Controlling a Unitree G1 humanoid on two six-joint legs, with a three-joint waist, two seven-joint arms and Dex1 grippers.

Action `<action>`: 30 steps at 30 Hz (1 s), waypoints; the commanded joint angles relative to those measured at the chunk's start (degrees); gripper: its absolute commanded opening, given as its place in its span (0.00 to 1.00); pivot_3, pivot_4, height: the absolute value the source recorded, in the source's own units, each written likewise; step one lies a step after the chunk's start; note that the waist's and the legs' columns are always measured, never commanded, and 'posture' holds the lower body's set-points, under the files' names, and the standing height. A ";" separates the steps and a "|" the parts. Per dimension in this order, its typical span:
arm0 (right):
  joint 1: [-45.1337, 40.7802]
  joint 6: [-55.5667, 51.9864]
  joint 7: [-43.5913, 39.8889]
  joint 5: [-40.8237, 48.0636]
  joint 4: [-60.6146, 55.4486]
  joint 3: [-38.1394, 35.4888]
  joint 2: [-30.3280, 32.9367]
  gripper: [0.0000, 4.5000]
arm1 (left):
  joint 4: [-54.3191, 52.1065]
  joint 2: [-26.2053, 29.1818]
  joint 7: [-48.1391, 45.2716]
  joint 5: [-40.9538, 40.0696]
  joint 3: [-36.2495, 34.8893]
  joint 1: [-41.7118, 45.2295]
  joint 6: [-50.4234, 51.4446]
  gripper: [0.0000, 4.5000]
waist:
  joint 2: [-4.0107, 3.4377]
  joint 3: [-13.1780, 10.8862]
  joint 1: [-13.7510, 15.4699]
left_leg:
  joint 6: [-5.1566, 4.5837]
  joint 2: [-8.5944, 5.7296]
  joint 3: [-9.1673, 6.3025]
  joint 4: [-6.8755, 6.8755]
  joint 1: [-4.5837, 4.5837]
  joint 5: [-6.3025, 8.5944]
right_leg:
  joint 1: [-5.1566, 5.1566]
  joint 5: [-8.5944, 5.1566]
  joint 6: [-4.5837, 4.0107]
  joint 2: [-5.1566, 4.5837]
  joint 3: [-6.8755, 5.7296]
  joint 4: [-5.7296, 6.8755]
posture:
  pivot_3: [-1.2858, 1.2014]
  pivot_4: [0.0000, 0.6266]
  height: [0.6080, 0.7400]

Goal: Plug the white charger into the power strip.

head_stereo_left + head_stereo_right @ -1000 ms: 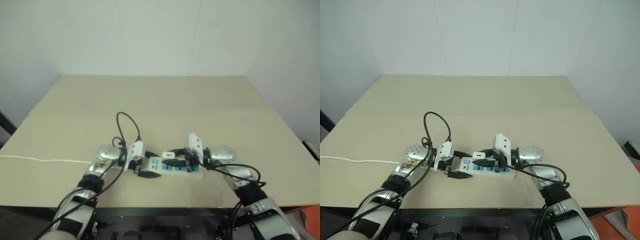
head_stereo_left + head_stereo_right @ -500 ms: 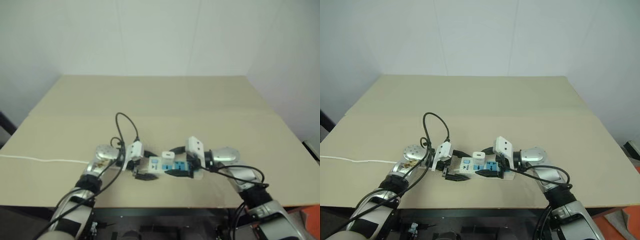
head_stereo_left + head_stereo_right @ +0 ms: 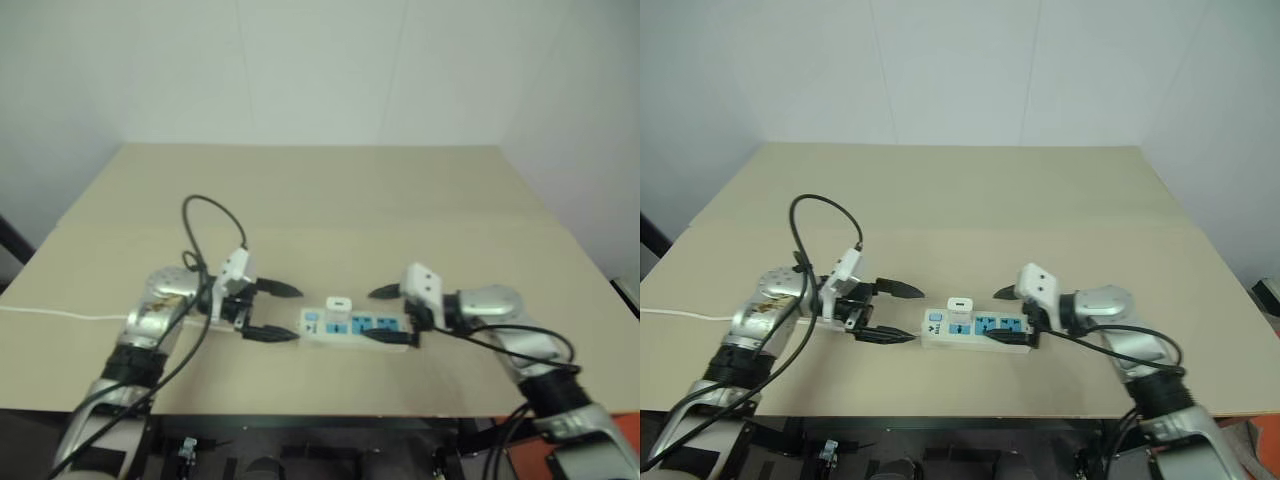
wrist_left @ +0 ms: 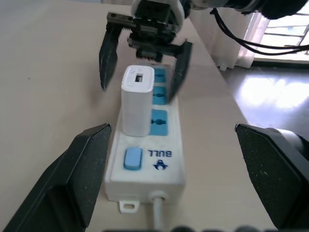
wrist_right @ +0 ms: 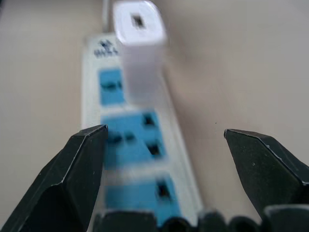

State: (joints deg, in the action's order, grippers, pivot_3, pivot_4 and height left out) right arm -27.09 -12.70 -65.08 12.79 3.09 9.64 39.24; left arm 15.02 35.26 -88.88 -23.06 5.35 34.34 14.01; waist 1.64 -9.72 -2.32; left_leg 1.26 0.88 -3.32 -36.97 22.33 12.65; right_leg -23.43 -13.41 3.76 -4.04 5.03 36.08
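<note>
The power strip (image 3: 355, 327) lies flat near the front of the tan table, its blue socket faces up. The white charger (image 3: 338, 304) stands upright, plugged into the strip at its left end; the left wrist view has it (image 4: 135, 99) beside the strip's blue switch. My left gripper (image 3: 273, 311) hovers open just left of the strip, fingers pointing right, holding nothing. My right gripper (image 3: 384, 314) is open over the strip's right end, pointing left, also empty. In the right wrist view the charger (image 5: 138, 46) rises past the blue sockets.
A thin white cord (image 3: 60, 314) runs from the strip's left end to the table's left edge. Black cables loop above my left wrist (image 3: 205, 215). The tabletop (image 3: 320, 200) stretches bare toward the white walls behind.
Both grippers opened and let go. The left one drew back left and rose; the right one pulled away to the right. The charger stays standing in the strip.
</note>
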 commanded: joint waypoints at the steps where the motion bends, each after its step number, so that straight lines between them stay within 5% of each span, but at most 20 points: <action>1: 1.07 -3.40 -0.91 4.83 -8.10 -6.00 3.62 1.00 | -3.72 1.86 0.71 -2.80 -3.00 0.25 2.28 0.99 | 0.02 -0.07 -0.05 | 0.00 0.00 0.01 0.00 0.01 0.00 | -0.01 -0.02 0.04 0.00 0.00 0.00 | 0.52 0.24 1.00; 14: 16.06 -14.32 -1.73 16.78 -23.48 -26.68 17.36 1.00 | -2.38 10.23 1.08 -1.91 -7.17 -1.46 -0.94 0.99 | 0.05 -0.21 -0.06 | 0.00 0.02 0.07 0.01 0.02 0.00 | -0.01 -0.14 0.23 -0.02 0.02 -0.08 | 0.52 0.24 1.00; 20: 26.28 -15.19 -1.61 17.70 -27.51 -35.14 18.35 1.00 | -4.95 14.03 -0.13 -3.71 -9.19 -4.35 1.07 0.99 | 0.06 -0.22 -0.08 | 0.00 0.04 0.10 0.01 0.00 0.00 | 0.01 -0.16 0.23 0.00 0.02 -0.08 | 0.52 0.24 1.00; 30: 28.88 -16.52 -0.46 19.63 -29.50 -38.08 18.57 1.00 | -7.00 15.80 -0.47 -4.84 -9.16 -5.02 2.75 0.99 | 0.08 -0.23 -0.06 | 0.00 0.07 0.13 0.01 -0.01 0.00 | 0.02 -0.17 0.23 0.01 0.03 -0.09 | 0.52 0.24 1.00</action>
State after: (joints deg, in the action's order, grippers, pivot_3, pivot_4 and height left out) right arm 1.82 -28.93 -65.91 31.53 -24.90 -26.24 56.78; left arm 9.42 50.00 -88.97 -27.07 -2.49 28.65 16.52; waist 1.72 -9.94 -2.39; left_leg 1.26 0.94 -3.19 -36.96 22.33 12.65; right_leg -23.41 -13.57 4.00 -4.02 5.06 35.98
